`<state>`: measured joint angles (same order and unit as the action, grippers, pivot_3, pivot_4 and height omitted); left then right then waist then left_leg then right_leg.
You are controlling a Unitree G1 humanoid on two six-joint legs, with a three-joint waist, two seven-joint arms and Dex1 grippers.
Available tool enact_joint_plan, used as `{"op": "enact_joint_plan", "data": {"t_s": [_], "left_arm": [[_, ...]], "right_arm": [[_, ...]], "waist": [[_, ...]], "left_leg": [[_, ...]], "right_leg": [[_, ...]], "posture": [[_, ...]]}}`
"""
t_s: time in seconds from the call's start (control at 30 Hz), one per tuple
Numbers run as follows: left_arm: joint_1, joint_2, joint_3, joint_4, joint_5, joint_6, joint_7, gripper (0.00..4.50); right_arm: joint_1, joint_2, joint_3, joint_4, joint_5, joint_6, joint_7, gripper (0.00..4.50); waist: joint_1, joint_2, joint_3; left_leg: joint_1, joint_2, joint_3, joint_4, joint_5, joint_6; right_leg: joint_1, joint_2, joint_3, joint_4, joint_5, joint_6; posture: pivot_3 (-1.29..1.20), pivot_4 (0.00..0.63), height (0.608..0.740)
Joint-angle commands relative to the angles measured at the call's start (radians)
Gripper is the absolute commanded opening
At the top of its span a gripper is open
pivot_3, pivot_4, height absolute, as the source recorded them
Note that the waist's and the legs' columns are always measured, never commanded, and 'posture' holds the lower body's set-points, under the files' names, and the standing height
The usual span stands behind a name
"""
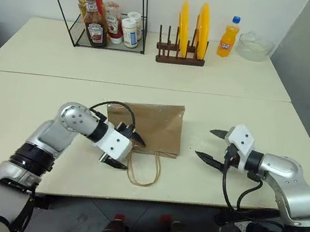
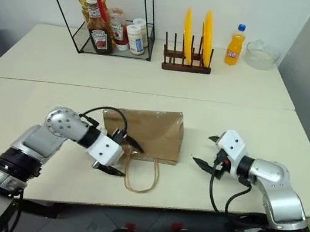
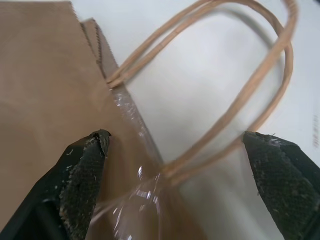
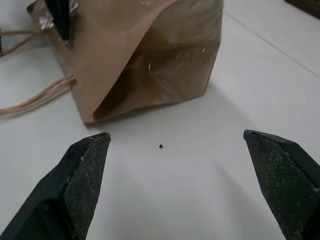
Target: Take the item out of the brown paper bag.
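Cream surface [image 1: 38, 102] carries the brown paper bag [image 1: 156, 129], lying flat near its front edge with the cord handles [image 1: 144, 171] trailing toward the robot. Left pincer [image 1: 127, 152] hovers spread apart at the bag's handle end; right pincer [image 1: 212, 145], also apart, sits just beside the bag's other side. No cola bottle visible.

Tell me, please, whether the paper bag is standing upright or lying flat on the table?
Lying flat: the brown paper bag rests on its broad side, its cord handles trailing onto the table.

Silver-grey arms with rounded, polished joint housings, black cuff rings and looping black cables — each ends in a white wrist block bearing two black, wedge-shaped, seemingly rough-faced fingers [image 4: 82, 185].
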<state>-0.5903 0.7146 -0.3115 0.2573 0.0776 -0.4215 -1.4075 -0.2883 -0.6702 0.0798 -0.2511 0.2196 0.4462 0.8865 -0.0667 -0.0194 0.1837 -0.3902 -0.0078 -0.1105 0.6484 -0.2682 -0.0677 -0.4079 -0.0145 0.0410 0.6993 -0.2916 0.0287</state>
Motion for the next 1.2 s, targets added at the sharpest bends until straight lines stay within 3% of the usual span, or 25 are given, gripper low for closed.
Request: {"op": "enact_joint_plan", "data": {"t_s": [0.03, 0.3, 0.47, 0.6, 0.83, 0.97, 1.2], "left_arm": [[0.016, -0.064, 0.02, -0.019, -0.064, 0.094, 0.065, 4.12], [0.054, -0.066, 0.071, -0.14, -0.205, 0.36, 0.069, 1.72], [0.035, -0.113, 0.128, -0.178, -0.29, 0.588, 0.165, 0.12], [0.003, -0.158, 0.179, -0.178, -0.339, 0.762, 0.264, 0.05], [0.004, -0.208, 0.258, -0.211, -0.434, 0.934, 0.372, 0.05], [-0.026, -0.235, 0.305, -0.205, -0.483, 1.007, 0.429, 0.05], [-0.053, -0.241, 0.328, -0.193, -0.513, 1.04, 0.462, 0.05]], "right_arm": [[0.02, -0.026, -0.014, -0.046, 0.011, -0.045, 0.029, 4.5], [0.136, -0.035, 0.078, -0.021, -0.074, -0.263, 0.07, 4.5], [0.118, -0.009, 0.142, 0.104, -0.191, -0.591, 0.053, 4.5], [0.063, 0.006, 0.188, 0.281, -0.332, -0.991, -0.019, 4.5], [-0.007, 0.038, 0.205, 0.527, -0.656, -1.601, -0.281, 4.5], [-0.076, 0.121, 0.222, 0.612, -0.885, -1.679, -0.457, 4.5], [-0.196, 0.195, 0.312, 0.733, -1.131, -1.627, -0.689, 4.5]], "waist": [[0.004, 0.0, 0.0], [0.006, 0.0, 0.0], [0.01, 0.0, 0.0], [0.009, 0.0, 0.0], [0.01, 0.0, 0.0], [0.007, -0.001, 0.0], [0.005, -0.002, -0.001]], "left_leg": [[0.001, 0.0, 0.0, 0.0, 0.0, 0.0], [0.002, 0.0, 0.0, 0.001, 0.0, 0.0], [0.006, 0.0, 0.001, 0.001, 0.0, 0.0], [0.006, 0.0, 0.001, 0.002, 0.0, 0.0], [0.007, 0.001, 0.002, 0.001, 0.0, -0.001], [0.008, 0.002, 0.002, 0.001, 0.003, -0.005], [0.01, 0.002, 0.002, 0.0, 0.003, -0.006]], "right_leg": [[0.001, 0.0, 0.0, 0.0, 0.0, 0.0], [0.002, 0.0, 0.0, 0.0, 0.0, 0.0], [0.005, 0.0, 0.001, 0.0, 0.0, 0.001], [0.005, 0.001, 0.001, 0.0, 0.001, 0.001], [0.005, 0.001, 0.002, 0.0, 0.001, 0.001], [0.005, 0.002, 0.002, 0.001, 0.001, 0.001], [0.005, 0.002, 0.003, 0.002, 0.001, 0.001]], "posture": [[0.0, 0.15, 0.74], [0.0, 0.15, 0.74], [0.0, 0.15, 0.74], [0.0, 0.15, 0.74], [0.0, 0.15, 0.74], [0.0, 0.15, 0.74], [0.0, 0.15, 0.74]]}}
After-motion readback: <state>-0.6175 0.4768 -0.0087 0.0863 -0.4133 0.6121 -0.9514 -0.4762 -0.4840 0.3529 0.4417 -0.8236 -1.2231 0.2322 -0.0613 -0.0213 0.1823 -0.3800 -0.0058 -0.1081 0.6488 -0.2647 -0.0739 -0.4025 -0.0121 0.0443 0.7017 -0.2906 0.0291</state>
